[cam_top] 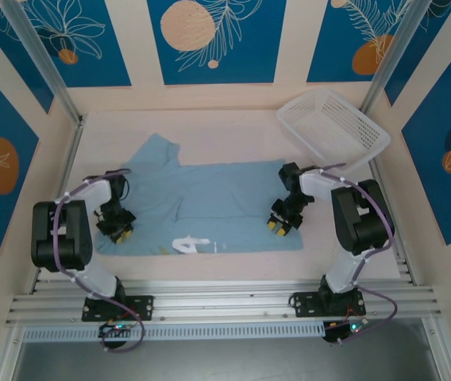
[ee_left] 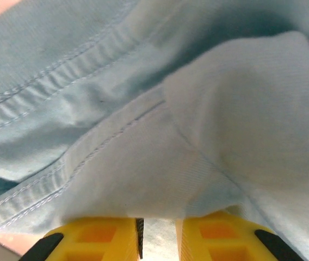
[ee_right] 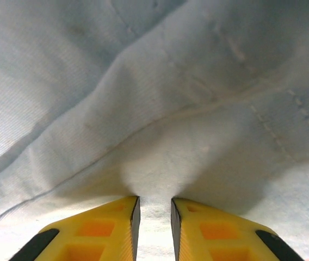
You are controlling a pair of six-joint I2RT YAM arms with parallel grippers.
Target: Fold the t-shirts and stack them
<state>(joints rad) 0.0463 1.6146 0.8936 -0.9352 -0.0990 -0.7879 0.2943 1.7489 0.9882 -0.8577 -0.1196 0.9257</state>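
While both of my arms lean in over the table, the t-shirt lies spread across the middle of the top view, light blue, with white lettering showing at its lower edge. My left gripper sits at the shirt's lower-left corner. In the left wrist view its yellow fingers are drawn close, with no cloth caught in the narrow slot between them. A stitched hem runs diagonally across the upper left of that frame.

My right gripper is down near the lower-right corner, just inside the shirt's right edge. The right wrist view tells the same story: fingers nearly together, fabric lying beneath them, a seam slanting up to the right.

One sleeve pokes out at the shirt's upper left. Room to move: a bare band of table runs above the shirt toward the back wall, and a thinner strip lies below the lower edge. The white basket sits tilted in the upper right corner, apart from the shirt.
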